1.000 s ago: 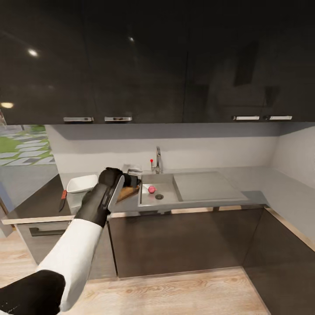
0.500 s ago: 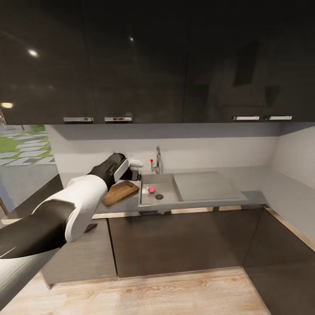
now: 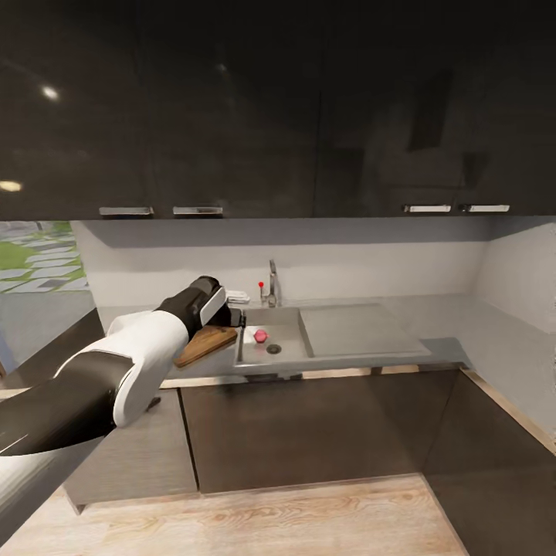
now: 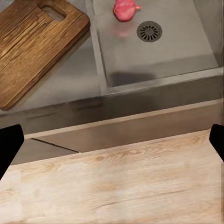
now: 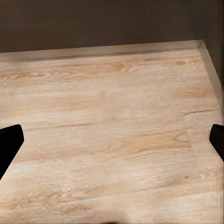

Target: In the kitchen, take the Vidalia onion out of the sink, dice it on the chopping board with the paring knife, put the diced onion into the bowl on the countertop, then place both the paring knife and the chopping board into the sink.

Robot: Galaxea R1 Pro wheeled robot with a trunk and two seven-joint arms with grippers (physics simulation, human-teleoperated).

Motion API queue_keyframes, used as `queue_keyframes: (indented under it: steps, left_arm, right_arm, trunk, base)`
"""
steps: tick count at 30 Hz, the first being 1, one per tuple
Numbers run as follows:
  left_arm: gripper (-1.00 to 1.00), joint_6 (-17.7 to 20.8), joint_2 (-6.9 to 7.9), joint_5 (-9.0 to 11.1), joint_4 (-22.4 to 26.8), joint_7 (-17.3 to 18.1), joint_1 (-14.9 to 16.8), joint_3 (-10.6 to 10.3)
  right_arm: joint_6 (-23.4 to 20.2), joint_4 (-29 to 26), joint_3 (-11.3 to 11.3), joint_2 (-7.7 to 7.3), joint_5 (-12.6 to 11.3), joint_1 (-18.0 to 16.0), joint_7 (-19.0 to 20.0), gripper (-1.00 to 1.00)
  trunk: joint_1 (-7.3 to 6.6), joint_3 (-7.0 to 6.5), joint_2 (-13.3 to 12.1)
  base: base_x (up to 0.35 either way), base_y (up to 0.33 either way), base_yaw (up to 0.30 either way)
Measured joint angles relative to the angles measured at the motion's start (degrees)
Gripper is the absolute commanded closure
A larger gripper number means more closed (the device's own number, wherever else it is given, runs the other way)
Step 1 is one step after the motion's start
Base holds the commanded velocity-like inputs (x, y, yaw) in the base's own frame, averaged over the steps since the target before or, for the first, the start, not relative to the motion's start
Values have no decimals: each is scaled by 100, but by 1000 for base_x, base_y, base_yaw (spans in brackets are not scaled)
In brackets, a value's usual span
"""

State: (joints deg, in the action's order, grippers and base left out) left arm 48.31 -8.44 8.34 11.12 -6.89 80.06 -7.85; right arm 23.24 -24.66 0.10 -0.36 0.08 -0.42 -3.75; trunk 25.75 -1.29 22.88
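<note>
Light wood-plank floor [image 5: 112, 116] is the closest thing to me, running up to the dark cabinet fronts [image 3: 309, 425]. My right jaws [image 5: 112, 140] hang over that floor, spread wide, with the two dark fingertips [image 5: 9, 140] sitting way out at the edges of the right wrist view and nothing between them.

Left jaws [image 4: 112, 140] are released too, empty, looking across the bench edge. My left arm [image 3: 131, 355] reaches out over the grey bench [image 3: 448, 324] toward the sink [image 3: 286, 351].

Chopping board [image 4: 35, 46] lies flat on the bench just beside the basin. Vidalia onion [image 3: 261, 336] is sitting in the basin near the round drain [image 4: 149, 31], looking pinkish-red. Tap [image 3: 272, 282] stands behind it by the pale backsplash [image 3: 371, 266], with glossy dark wall cabinets [image 3: 278, 108] above.
</note>
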Motion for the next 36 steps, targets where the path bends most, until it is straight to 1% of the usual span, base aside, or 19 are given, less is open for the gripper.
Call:
queue_keyframes:
  steps: [8, 11, 16, 28, 36]
  left_arm:
    - [-100, 5, 1, 0, -1, -11, 0, 7]
    - [-100, 36, 1, 0, 0, -18, 0, 8]
    - [-100, 110, 7, 0, -13, -18, -1, 8]
    - [-100, 125, 33, -7, -30, -20, -1, 0]
    - [-100, 123, 26, 0, -27, -15, -1, -1]
  right_arm:
    - [4, 0, -12, 1, -15, 0, 0, -100]
    - [5, 1, -12, 1, -16, -1, 0, -100]
    - [6, 2, -12, 1, -16, -1, 0, -100]
    - [1, 2, -6, 1, -16, -1, 0, -100]
    - [-1, 1, -10, 1, -16, 0, 2, -100]
  trunk:
    - [0, 0, 0]
    - [0, 0, 0]
    - [0, 0, 0]
    - [-1, 0, 0]
    - [1, 0, 0]
  base:
    - [116, -304, 5]
    - [120, -315, 110]
    - [139, -314, 208]
    - [170, -299, 239]
    - [46, -65, 65]
